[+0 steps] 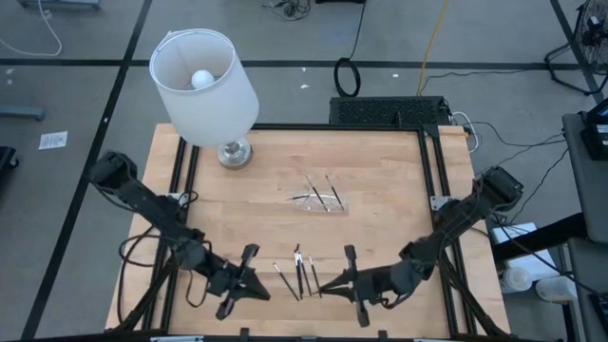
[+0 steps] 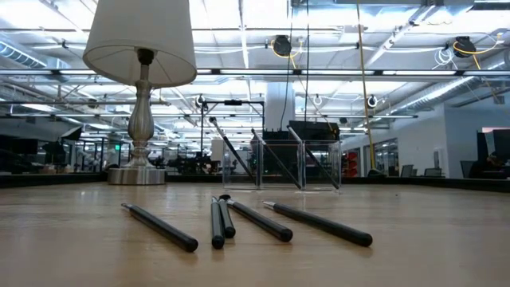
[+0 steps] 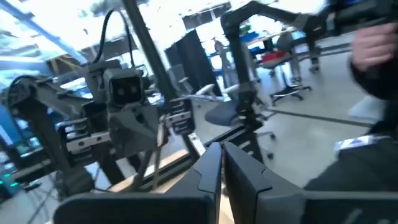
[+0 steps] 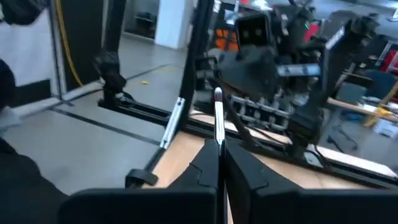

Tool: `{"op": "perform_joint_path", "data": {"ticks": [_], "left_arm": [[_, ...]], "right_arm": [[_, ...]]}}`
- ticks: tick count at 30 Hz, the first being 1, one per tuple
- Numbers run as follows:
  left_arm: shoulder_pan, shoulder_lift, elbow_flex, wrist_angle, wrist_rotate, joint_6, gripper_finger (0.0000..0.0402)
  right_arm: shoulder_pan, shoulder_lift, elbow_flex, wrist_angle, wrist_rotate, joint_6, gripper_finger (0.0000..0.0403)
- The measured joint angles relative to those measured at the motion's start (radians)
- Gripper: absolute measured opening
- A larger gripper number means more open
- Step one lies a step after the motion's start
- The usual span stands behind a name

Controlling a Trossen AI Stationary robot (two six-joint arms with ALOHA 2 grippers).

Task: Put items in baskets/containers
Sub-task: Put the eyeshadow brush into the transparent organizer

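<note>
Several thin dark sticks with lighter tips [image 2: 259,221] lie flat on the wooden table near its near edge [image 1: 296,274]. The clear tray [image 1: 320,199] stands at mid-table with a few sticks leaning in it [image 2: 279,163]. My right gripper [image 4: 218,155] is well above the table by the near edge, right of the loose sticks [image 1: 325,283], and is shut on one stick. My left gripper [image 3: 222,163] is left of them [image 1: 256,280], facing the right one, shut and holding nothing. Neither gripper shows in the low view. My right gripper pinches one stick by its dark shaft [image 4: 218,134] between the two fingers. The stick lies along the fingers and juts out past their ends toward my left arm, its light tip [image 4: 218,94] foremost. The fingers come roughly level from the table's right.
A lamp with a white shade [image 1: 204,76] stands on a silver base [image 1: 234,152] at the far left of the table. Black rails [image 1: 432,161] frame the table's edges. Bare wood lies between the tray and the loose sticks.
</note>
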Motion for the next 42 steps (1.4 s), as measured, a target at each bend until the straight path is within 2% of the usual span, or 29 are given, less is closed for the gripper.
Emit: {"op": "perform_joint_path", "data": {"ticks": [4,8,15,20,26,32,37,42], "left_arm": [[0.014,0.078,0.000,0.116,-0.007,0.028,0.0046],[0.021,0.117,0.000,0.196,0.005,0.018,0.0098],[0.024,0.122,0.000,0.203,0.013,0.006,0.0213],[0.038,0.122,0.000,0.195,0.012,0.000,0.0255],[0.064,0.122,0.002,0.171,0.013,-0.025,0.0260],[0.090,0.122,0.002,0.177,0.017,-0.043,0.0236],[0.118,0.122,0.002,0.179,0.064,-0.060,0.0218],[0.140,0.122,0.002,0.178,0.065,-0.090,0.0212]], "right_arm": [[-0.027,0.027,0.000,0.068,-0.079,-0.011,0.0000],[-0.058,0.088,0.000,0.185,-0.203,-0.032,0.0000],[-0.123,0.189,0.000,0.350,-0.274,-0.005,0.0000],[-0.174,0.228,0.004,0.399,-0.365,0.052,0.0000],[-0.188,0.227,0.028,0.366,-0.398,0.057,0.0000],[-0.190,0.227,0.033,0.358,-0.398,0.048,0.0000],[-0.201,0.227,0.033,0.359,-0.394,0.047,0.0000],[-0.215,0.227,0.033,0.357,-0.394,0.052,0.0000]]}}
